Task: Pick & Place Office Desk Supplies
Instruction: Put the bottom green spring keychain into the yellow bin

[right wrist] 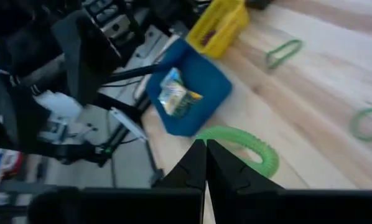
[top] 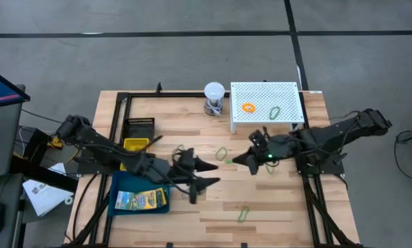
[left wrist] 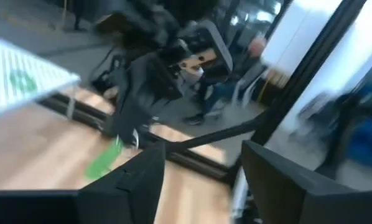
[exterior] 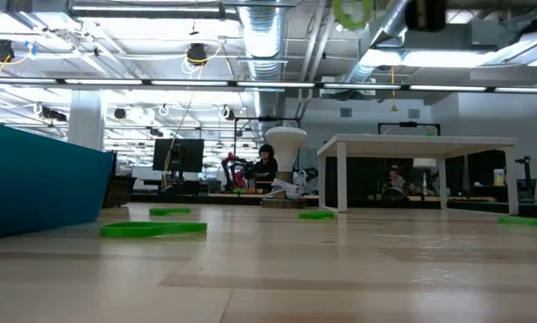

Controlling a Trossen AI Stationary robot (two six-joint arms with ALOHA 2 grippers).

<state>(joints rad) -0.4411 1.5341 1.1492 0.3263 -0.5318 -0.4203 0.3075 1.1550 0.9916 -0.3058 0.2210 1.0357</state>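
From above, the left gripper (top: 207, 173) is seen over the middle of the wooden table (top: 282, 207) with its fingers spread and nothing between them; just beside it lies the shallow blue plastic tray (top: 123, 184), where flat green-yellow printed packets (top: 141, 199) are already placed; the small yellow plastic bin (top: 134, 145) and the black mesh basket (top: 139, 126) stand behind the tray; the right gripper (top: 238, 160) is seen clenched; thin green loops (top: 244, 215) are scattered loose on the wood, and an orange loop (top: 248, 107) and a green one rest on the white perforated stand (top: 286, 93); the sorting is judged barely begun.

At table height, several flat green loops (exterior: 154, 230) are seen lying on the boards, well apart.

Through the left wrist, the spread dark fingers (left wrist: 139, 180) are shown empty, a green loop (left wrist: 104, 162) hanging from the other arm beyond.

Through the right wrist, the fingertips (right wrist: 192, 165) are pressed together at the edge of a thick ribbed green loop (right wrist: 245, 143); whether it is pinched cannot be told; tray and bin lie beyond.
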